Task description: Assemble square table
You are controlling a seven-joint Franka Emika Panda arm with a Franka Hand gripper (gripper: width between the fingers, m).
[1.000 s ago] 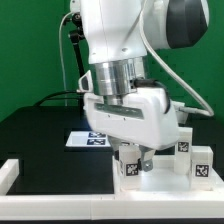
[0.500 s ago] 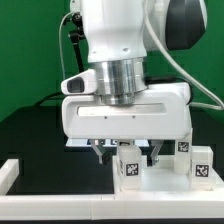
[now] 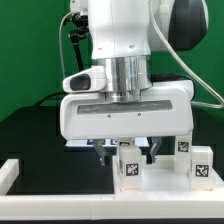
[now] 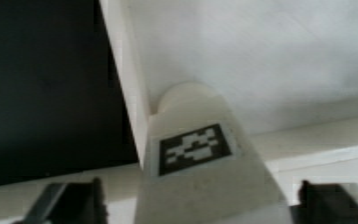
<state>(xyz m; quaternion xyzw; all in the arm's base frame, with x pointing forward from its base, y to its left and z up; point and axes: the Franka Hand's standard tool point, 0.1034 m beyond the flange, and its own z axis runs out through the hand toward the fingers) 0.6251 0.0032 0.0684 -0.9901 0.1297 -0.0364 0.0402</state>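
Note:
A white block leg (image 3: 128, 168) with a marker tag stands upright on the white square panel (image 3: 165, 181) at the exterior view's lower right. My gripper (image 3: 128, 154) hangs right over it, jaws open. In the wrist view the leg (image 4: 202, 150) rises between the two dark fingertips (image 4: 73, 200), with a gap showing on at least one side. The gripper (image 4: 202, 205) straddles it, and the panel (image 4: 247, 50) lies beyond. Two more tagged legs (image 3: 184, 144) (image 3: 201, 166) stand close by, towards the exterior view's right.
The marker board (image 3: 84, 140) lies flat on the black tabletop (image 3: 40, 130) behind the gripper. A long white bar (image 3: 55, 207) edges the table's front, with a raised end (image 3: 8, 172) at the exterior view's left. A green wall stands behind.
The hand has turned about its vertical axis so its broad side now faces the exterior camera. It has kept its height over the leg, and the fingers have spread a little farther apart.

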